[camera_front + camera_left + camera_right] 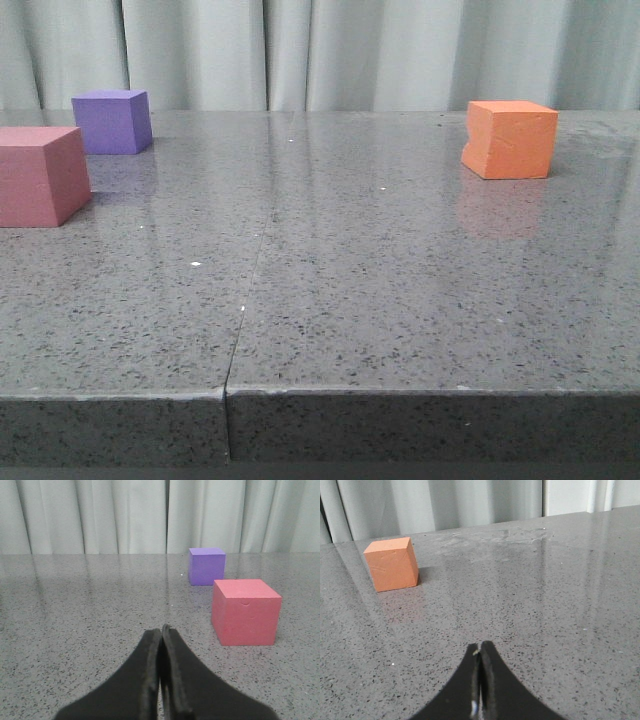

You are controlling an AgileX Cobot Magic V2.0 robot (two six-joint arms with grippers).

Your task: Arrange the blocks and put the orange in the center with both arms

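The orange cube (510, 138) with a dent on its left edge sits far right on the table; it also shows in the right wrist view (392, 563). The pink-red cube (38, 175) sits at the left edge, with the purple cube (112, 121) behind it. Both show in the left wrist view, pink-red (245, 611) nearer and purple (206, 566) farther. My left gripper (161, 629) is shut and empty, short of the pink-red cube and to one side of it. My right gripper (480, 645) is shut and empty, well short of the orange cube. Neither gripper shows in the front view.
The grey speckled table (330, 280) has a seam (252, 280) running front to back and a front edge (320, 392). A pale curtain (320, 50) hangs behind the table.
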